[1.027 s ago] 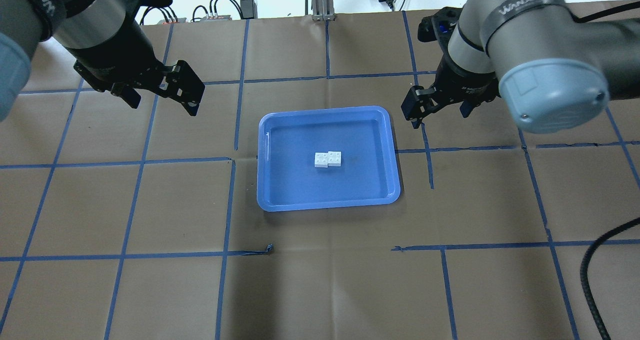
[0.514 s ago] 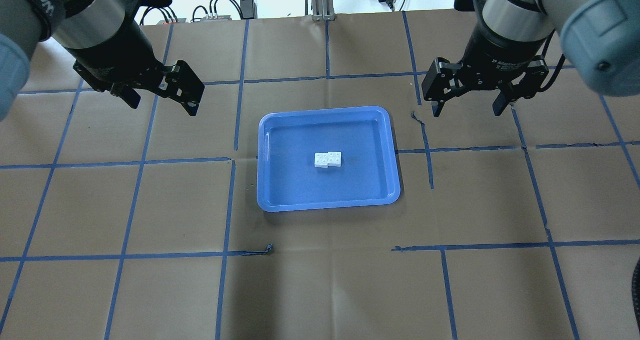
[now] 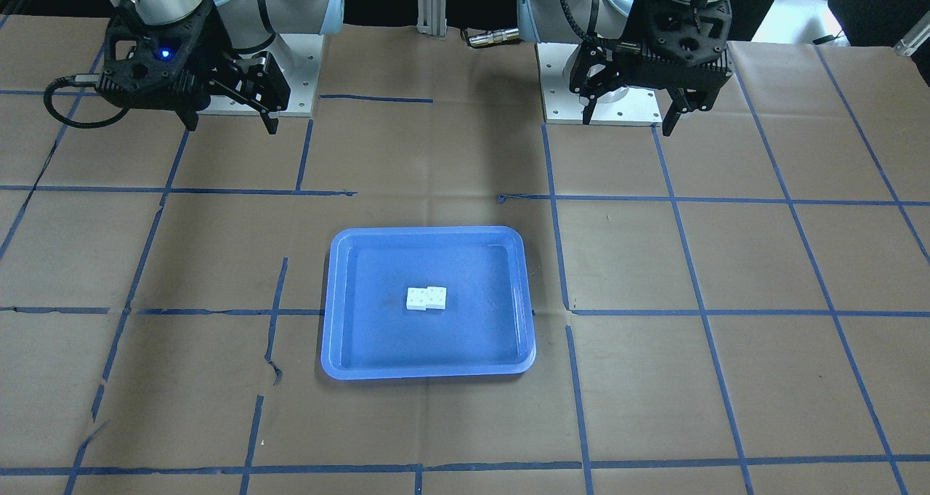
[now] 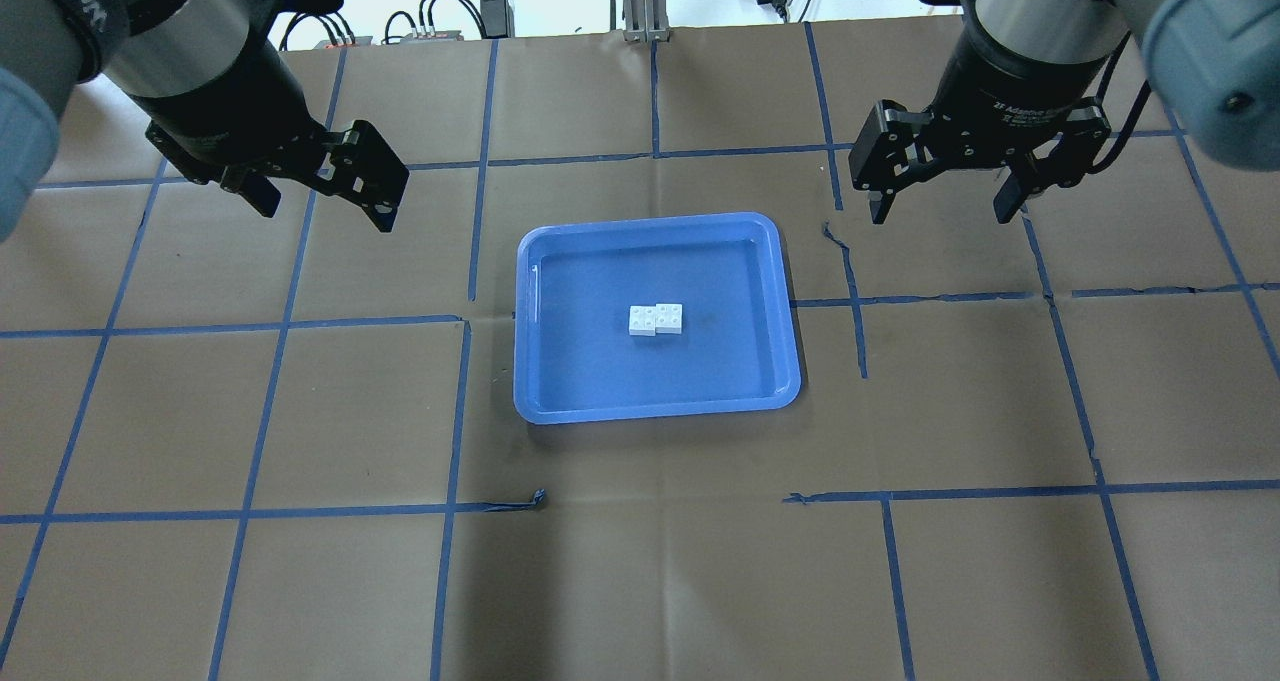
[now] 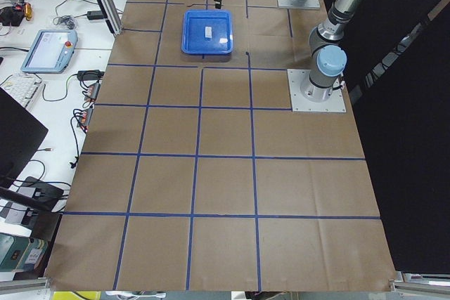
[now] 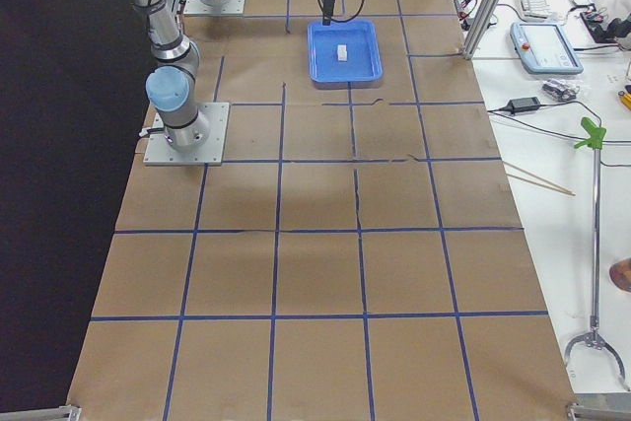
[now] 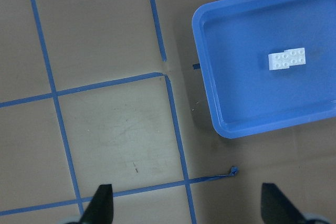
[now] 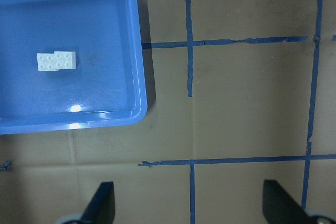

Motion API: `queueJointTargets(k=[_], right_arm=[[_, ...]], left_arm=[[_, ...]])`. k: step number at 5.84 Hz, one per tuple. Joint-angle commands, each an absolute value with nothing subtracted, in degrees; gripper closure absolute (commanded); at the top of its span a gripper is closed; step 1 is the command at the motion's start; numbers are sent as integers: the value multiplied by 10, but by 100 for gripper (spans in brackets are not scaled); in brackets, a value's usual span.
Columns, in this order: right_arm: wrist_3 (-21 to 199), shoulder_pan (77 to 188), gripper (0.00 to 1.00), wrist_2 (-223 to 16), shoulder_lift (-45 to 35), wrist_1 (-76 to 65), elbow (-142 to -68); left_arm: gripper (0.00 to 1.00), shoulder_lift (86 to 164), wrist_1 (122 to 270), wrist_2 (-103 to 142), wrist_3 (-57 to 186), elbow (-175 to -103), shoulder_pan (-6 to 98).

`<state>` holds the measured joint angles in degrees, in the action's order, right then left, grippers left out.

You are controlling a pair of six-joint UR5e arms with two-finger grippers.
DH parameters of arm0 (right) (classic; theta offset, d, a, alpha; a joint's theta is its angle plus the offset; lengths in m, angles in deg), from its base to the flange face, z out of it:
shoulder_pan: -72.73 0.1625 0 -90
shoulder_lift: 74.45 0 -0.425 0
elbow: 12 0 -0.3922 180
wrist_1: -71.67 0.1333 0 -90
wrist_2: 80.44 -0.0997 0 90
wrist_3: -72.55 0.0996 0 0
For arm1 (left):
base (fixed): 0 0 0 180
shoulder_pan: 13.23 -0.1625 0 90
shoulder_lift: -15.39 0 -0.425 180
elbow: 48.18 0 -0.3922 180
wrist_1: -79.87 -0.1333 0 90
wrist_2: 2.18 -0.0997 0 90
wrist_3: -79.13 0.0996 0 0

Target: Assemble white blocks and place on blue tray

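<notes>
I've got the white blocks [image 4: 656, 319] clicked together in a stepped offset, studs up, lying mid-floor in the blue tray [image 4: 530, 381]. The tray sits flat on the counter [image 4: 640, 581], out from the robot-side edge. Beyond it, nearer that edge, the left end effector [image 4: 325, 209] and right end effector [image 4: 940, 211] hover, fingers spread wide, both empty.

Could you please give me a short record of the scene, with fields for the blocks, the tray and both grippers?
blocks: two white blocks, touching, slightly offset, apparently joined
location: near the middle of the blue tray
left gripper: open, empty, raised off to the tray's left
right gripper: open, empty, raised off to the tray's right
table: brown paper with a blue tape grid
task state: looks complete
</notes>
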<state>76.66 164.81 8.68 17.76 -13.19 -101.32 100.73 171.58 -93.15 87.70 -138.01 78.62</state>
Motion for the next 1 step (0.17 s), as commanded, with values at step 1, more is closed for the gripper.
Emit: queueJointTargets(k=[1], right_arm=[[767, 1648, 0, 87, 178, -131, -1014]], left_arm=[[1, 1007, 1716, -931, 877, -1380, 786]])
